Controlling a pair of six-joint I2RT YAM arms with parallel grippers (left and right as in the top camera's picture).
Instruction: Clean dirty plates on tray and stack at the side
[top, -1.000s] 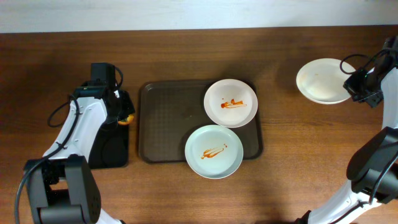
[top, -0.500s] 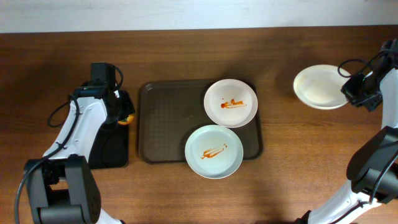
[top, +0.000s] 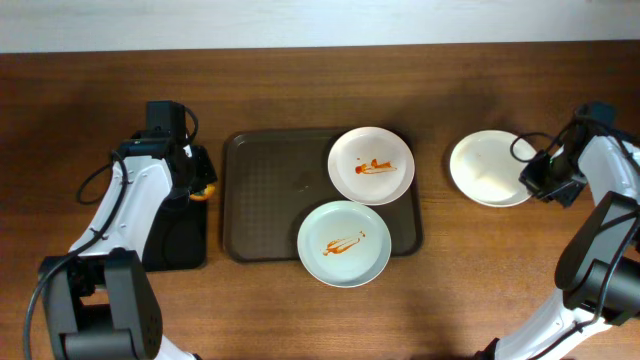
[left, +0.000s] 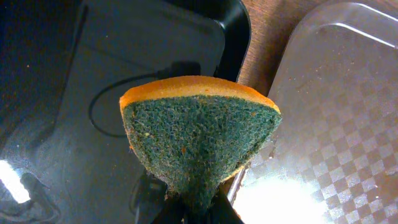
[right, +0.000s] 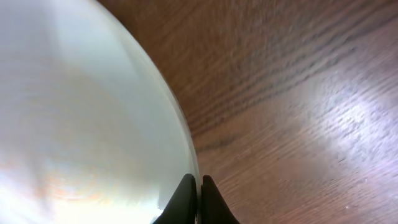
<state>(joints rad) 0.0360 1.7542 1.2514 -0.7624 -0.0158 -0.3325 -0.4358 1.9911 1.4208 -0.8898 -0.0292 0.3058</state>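
— How many plates are counted, and where are they found?

— Three round white shallow plates are counted. Two are streaked with orange-red sauce and lie on the one large dark brown rounded-rectangle tray (top: 270, 190). The first smeared plate (top: 371, 165) is set at the tray's far right corner. The second smeared plate (top: 344, 243) is set nearer the front, with its edge carried out over the tray's front rim. Their rims are seen to meet. The third, a plain white plate (top: 487, 168), is kept off the tray, to its right, above the brown wooden counter (top: 450, 300).

— How is that third plate held?

— Its right rim is pinched between the right jaws, which are closed thin on it. Whether its underside is resting on the counter cannot be told.

— And on the other side?

— One sponge (left: 199, 137), orange on top with a dark green scouring face, is clamped in the left jaws, which are drawn narrow on it. It is held over the edge of one smaller, narrow black tray (top: 180, 240), which lies just beside the brown tray's left rim.

— Is anything found in the way?

— The left half of the brown tray is left bare. Open counter is seen between the white plate and the tray.
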